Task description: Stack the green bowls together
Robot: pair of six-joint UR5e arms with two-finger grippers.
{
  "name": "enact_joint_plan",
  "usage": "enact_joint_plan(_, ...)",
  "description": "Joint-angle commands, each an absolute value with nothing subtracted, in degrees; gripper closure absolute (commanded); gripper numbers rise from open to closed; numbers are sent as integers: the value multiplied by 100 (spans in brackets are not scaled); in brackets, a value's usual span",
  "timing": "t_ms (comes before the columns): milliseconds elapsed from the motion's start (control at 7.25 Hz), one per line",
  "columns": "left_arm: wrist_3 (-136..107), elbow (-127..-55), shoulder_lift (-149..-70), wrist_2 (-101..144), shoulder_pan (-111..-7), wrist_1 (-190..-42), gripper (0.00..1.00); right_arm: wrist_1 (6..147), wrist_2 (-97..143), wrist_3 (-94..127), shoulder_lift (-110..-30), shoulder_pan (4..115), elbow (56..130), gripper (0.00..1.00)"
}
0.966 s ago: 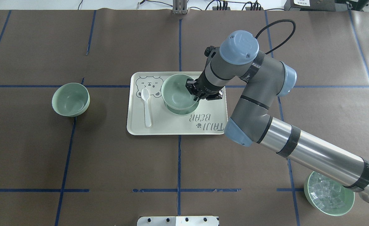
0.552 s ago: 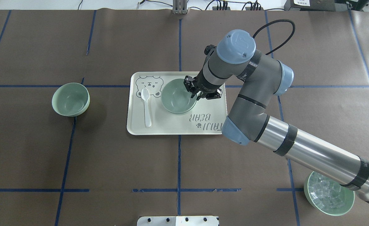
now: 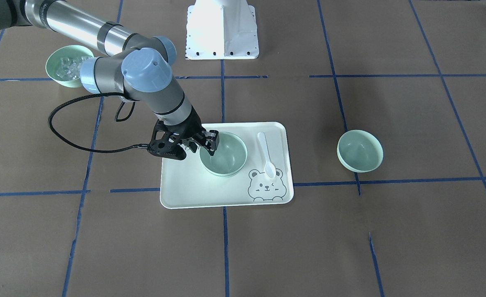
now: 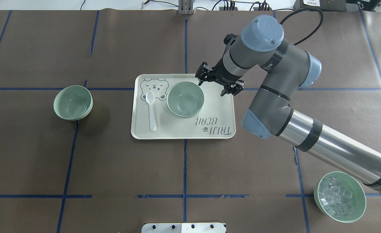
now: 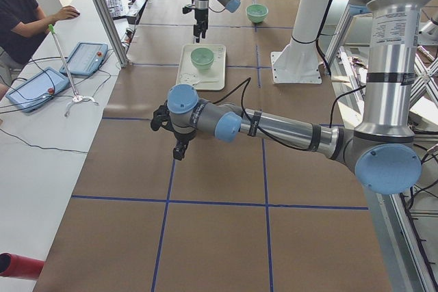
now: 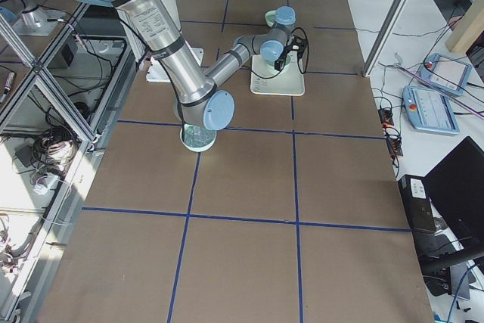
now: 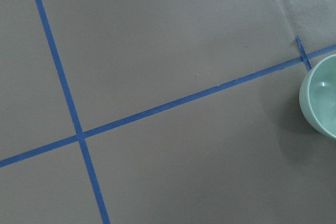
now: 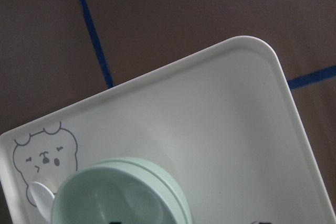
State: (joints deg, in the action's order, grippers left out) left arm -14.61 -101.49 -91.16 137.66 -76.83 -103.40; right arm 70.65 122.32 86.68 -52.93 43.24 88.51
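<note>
Two pale green bowls (image 4: 185, 98) sit nested on the bear-print tray (image 4: 177, 129); their two rims show in the right wrist view (image 8: 121, 192) and the stack in the front view (image 3: 223, 154). A third green bowl (image 4: 73, 102) stands alone on the table to the left, also at the left wrist view's right edge (image 7: 321, 100). My right gripper (image 4: 219, 82) is open and empty, raised beside the stack over the tray's far right part (image 3: 183, 145). My left gripper (image 5: 179, 145) shows only in the exterior left view; I cannot tell whether it is open or shut.
A white spoon (image 4: 151, 110) lies on the tray left of the stack. A green bowl of clear ice-like cubes (image 4: 339, 196) stands at the near right, beside the right arm. Blue tape lines cross the brown table.
The right gripper held the upper bowl by its rim over the lower one, set it in, then opened and drew back up and to the far right.
</note>
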Motion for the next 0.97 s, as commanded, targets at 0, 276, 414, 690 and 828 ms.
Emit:
enact_joint_plan(0,-3387,-9977,-9552,12983,-6535,-10836,0,7084,12838,7794,-6262,5077,9481,0)
enact_joint_plan(276,-3889,-9573,-9912,12990,-6068,-10872,0,7075,13288,6781,-6844,5684,9536,0)
enact_joint_plan(414,-4329,-9362,-10105,12929,-5786,-11037,0,7066,13280,6620,-6934,5713,9536,0)
enact_joint_plan(690,-4421,-9150,-10160,12920,-5661,-11144,9,7075,13280,6618,-6935,5722,9545,0)
enact_joint_plan(828,-4430,-9071,-10204,12920,-5538,-11153,13,7075,13280,6618,-6926,5722,9545,0)
